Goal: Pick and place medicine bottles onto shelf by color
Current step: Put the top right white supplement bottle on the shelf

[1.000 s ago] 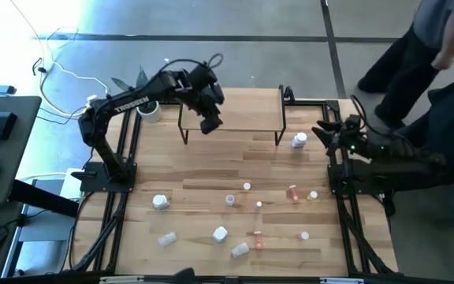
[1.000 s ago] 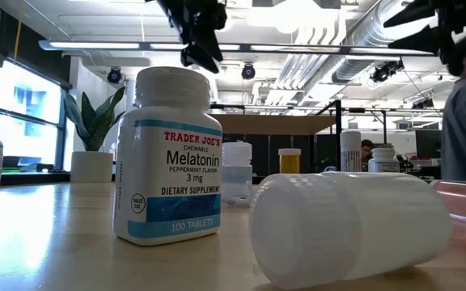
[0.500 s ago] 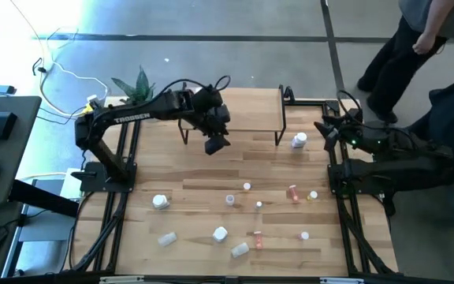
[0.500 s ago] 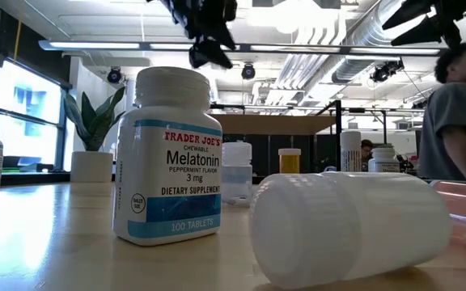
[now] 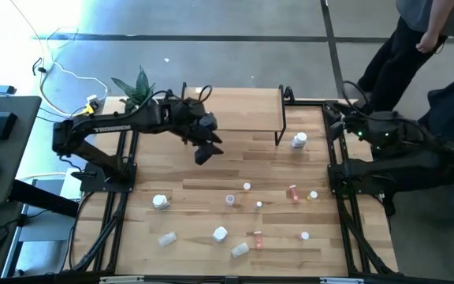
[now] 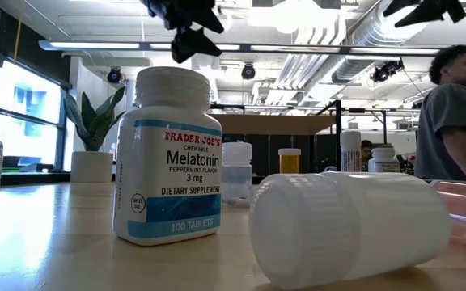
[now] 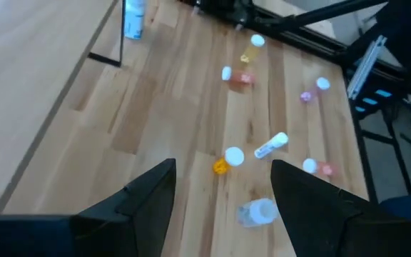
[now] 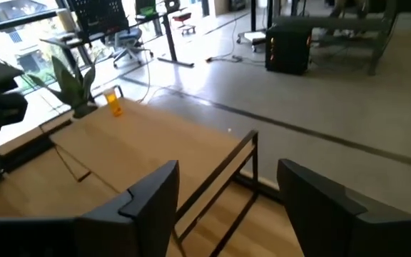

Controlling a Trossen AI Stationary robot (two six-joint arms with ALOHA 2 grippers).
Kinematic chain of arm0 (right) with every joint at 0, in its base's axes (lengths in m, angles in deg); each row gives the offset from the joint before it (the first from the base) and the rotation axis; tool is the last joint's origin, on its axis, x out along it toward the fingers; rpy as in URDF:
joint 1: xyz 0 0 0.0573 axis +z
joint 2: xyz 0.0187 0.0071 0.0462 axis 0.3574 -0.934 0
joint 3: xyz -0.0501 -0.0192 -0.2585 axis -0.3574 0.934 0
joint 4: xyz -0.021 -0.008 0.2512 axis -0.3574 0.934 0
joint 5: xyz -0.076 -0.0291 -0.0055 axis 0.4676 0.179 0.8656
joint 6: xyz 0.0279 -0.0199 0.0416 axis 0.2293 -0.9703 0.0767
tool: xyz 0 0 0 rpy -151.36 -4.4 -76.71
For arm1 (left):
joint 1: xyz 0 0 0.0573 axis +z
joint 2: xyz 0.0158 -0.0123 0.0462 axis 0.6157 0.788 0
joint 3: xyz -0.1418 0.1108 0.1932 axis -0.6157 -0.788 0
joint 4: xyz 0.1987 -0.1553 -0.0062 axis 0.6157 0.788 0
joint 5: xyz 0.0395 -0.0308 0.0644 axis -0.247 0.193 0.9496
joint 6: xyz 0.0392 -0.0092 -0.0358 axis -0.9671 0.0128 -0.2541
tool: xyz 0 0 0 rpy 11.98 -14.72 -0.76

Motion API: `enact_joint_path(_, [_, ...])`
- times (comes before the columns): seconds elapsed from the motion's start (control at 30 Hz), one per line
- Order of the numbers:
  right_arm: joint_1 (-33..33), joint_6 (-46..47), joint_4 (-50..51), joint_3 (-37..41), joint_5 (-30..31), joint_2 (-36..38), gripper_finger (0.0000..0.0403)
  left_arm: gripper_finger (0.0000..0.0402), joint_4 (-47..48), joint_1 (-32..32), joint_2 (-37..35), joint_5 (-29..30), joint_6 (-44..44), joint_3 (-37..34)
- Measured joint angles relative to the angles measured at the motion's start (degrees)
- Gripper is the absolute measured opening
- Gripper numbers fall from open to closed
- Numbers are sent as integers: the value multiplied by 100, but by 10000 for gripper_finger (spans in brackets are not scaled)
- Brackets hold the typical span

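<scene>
Several small medicine bottles lie scattered on the near half of the wooden table: a white one (image 5: 160, 201), a pinkish one (image 5: 292, 192), an orange one (image 7: 221, 166). A white bottle (image 5: 299, 140) stands by the shelf's right legs. The shelf (image 5: 239, 110) stands at the far middle, and an orange bottle (image 8: 113, 103) stands on its top. My left gripper (image 5: 202, 155) hangs open in the air just in front of the shelf's left legs, nothing between its fingers (image 7: 155, 193). My right gripper (image 5: 333, 114) is raised at the right edge, open and empty (image 8: 228, 168).
A potted plant (image 5: 136, 87) stands at the far left corner. In the low view a Melatonin bottle (image 6: 168, 153) and a lying white bottle (image 6: 350, 226) sit close to the camera. A person (image 5: 416, 39) stands beyond the far right corner.
My left gripper has swung from above the shelf's left part toward the near edge, dropping a little and staying open. My right gripper has risen at the right edge, rolled somewhat and stayed open. No bottle has moved.
</scene>
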Motion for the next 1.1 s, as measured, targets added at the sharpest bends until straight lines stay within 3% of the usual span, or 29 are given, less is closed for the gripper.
enact_joint_path(0.33, [0, -755, 85, -875, 455, -389, 286, 218, 44, -213, -667, 512, 173, -274])
enact_joint_path(0.7, [-166, -1222, 538, -2102, 1042, -770, 289, 218, 33, -236, -1135, 512, 172, -274])
enact_joint_path(0.9, [-589, -835, 1374, -2207, 885, -936, 289, 218, 35, -236, -1186, 510, 172, -274])
enact_joint_path(1.1, [-1028, 143, 2121, -1781, 126, -928, 289, 218, 35, -234, -1184, 508, 34, -274])
